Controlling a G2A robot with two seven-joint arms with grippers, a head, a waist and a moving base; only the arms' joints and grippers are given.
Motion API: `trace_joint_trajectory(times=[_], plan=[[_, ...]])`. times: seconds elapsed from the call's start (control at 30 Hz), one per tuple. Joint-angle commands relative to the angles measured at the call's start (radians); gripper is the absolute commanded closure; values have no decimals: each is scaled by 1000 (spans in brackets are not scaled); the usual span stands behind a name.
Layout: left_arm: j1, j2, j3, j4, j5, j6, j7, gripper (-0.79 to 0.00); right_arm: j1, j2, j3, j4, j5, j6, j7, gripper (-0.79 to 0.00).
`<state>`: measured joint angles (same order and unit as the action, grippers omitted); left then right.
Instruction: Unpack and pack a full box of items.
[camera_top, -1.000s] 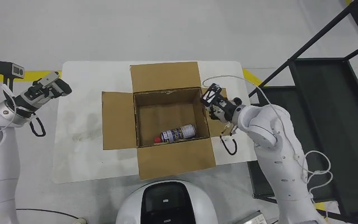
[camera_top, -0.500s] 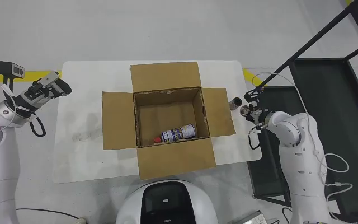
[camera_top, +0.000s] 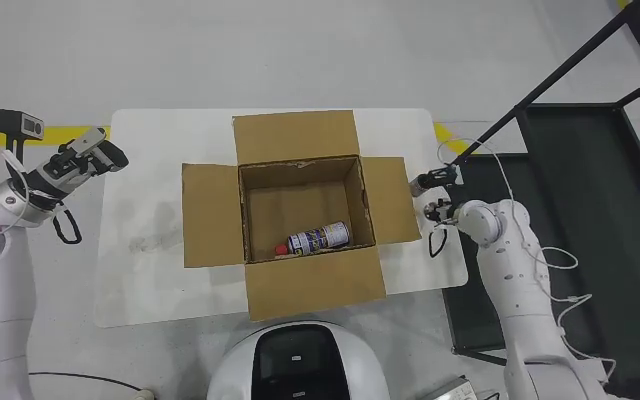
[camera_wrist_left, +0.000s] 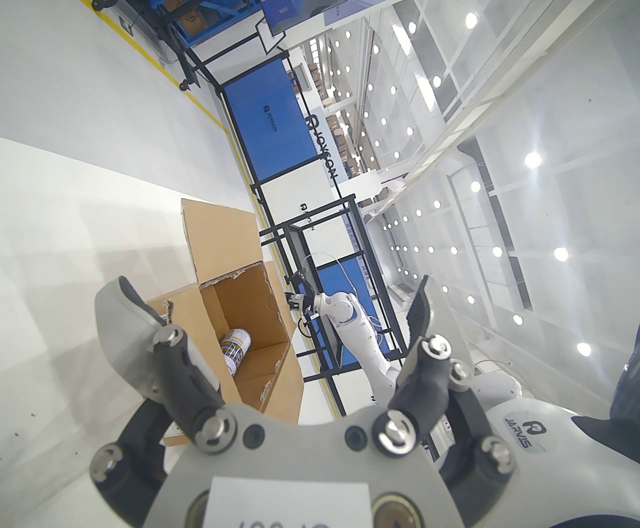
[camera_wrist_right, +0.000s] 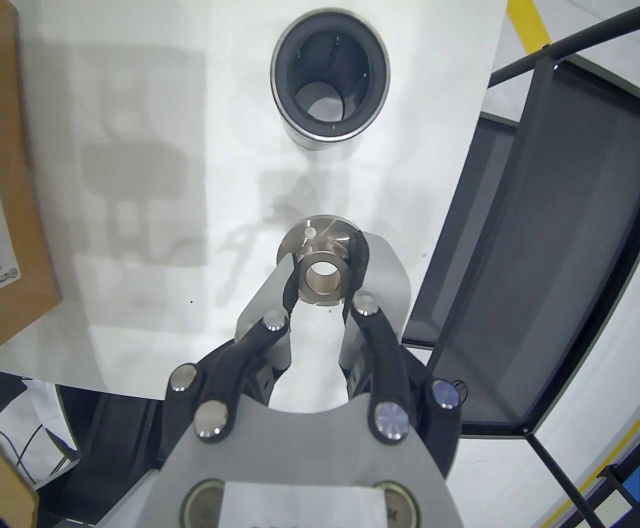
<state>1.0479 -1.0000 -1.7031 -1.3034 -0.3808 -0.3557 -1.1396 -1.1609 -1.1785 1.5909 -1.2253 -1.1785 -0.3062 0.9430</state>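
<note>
An open cardboard box (camera_top: 300, 160) stands mid-table with a spray can (camera_top: 318, 238) lying on its floor. The same box (camera_wrist_left: 235, 295) and can (camera_wrist_left: 235, 345) appear in the left wrist view. My right gripper (camera_wrist_right: 322, 270) is shut on a small flanged metal bushing (camera_wrist_right: 320, 285), held just above the white table near its right edge. In the top view this gripper (camera_top: 436, 209) is beside the box's right flap. A hollow metal sleeve (camera_wrist_right: 330, 100) rests on the table just beyond the bushing. My left gripper (camera_wrist_left: 275, 310) hangs open with nothing in it, off the table's left edge (camera_top: 95, 150).
A black metal rack (camera_top: 560, 200) stands tight against the table's right side, close to my right arm. The box's four flaps (camera_top: 210, 215) lie spread outward. Bare white tabletop (camera_top: 140, 250) lies left of the box.
My right arm swung from above the box's right flap out to the table's right edge, then drew slightly back in toward the sleeve. The left arm has not moved.
</note>
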Motion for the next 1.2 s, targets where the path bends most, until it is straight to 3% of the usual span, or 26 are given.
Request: trace_joint_trajectory(times=[0.0,0.17,0.2,0.23,0.27,0.53,0.83,0.97,1.17], plan=[[0,0,0,0,0,0,0,-785,13,-1,-12,26,3,-1,-5,0],[0,0,0,0,0,0,0,-785,43,-1,-34,89,16,0,-22,0],[0,0,0,0,0,0,0,-785,48,-1,-38,98,21,-3,-24,-157],[0,0,0,0,0,0,0,-785,52,-1,-41,105,25,-6,-25,-443],[0,0,0,0,0,0,0,-785,55,-1,-43,109,31,-11,-28,-785],[0,0,0,0,0,0,0,-785,-1,18,20,5,62,1,-7,-785],[0,0,0,0,0,0,0,-785,-192,40,143,-444,134,-7,1,-785],[0,0,0,0,0,0,0,-785,-231,45,140,-577,174,-118,-35,-785],[0,0,0,0,0,0,0,-785,-200,58,16,-665,227,-408,12,-785]])
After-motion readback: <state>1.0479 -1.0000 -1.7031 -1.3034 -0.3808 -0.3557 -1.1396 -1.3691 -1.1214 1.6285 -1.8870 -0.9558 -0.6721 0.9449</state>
